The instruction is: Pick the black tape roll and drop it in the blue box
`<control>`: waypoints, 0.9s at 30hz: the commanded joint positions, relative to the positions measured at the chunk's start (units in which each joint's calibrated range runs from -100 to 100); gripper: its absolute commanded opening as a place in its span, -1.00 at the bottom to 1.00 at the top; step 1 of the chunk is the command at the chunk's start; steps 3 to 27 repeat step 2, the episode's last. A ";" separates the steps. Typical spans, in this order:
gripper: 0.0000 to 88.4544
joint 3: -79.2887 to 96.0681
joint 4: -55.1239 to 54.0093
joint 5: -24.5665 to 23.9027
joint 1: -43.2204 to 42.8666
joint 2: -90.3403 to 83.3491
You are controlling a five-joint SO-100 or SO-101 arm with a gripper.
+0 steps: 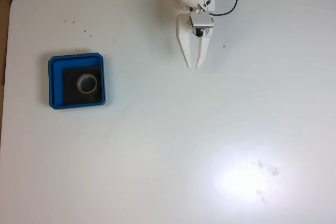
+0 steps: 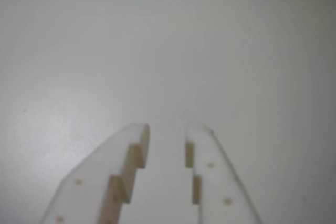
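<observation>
The black tape roll (image 1: 87,83) already lies inside the blue box (image 1: 54,81), while the gripper (image 1: 193,65), well apart over the bare table (image 1: 168,145), holds nothing, its fingers (image 2: 137,142) narrowly parted, so the task looks done

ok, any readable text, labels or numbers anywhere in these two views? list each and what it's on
None readable in either view.
The blue box: no lettering seen.
The black tape roll inside it: no label; its pale inner rim looks blank.
The pincer: plain white, no markings; also blank in the wrist view.
The table: a few dark specks, not writing.
</observation>
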 commanded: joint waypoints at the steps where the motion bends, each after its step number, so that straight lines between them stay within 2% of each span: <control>1: -0.99 0.72 -0.87 0.23 -0.05 -0.02; 27: -0.99 0.72 -0.87 0.23 -0.05 -0.02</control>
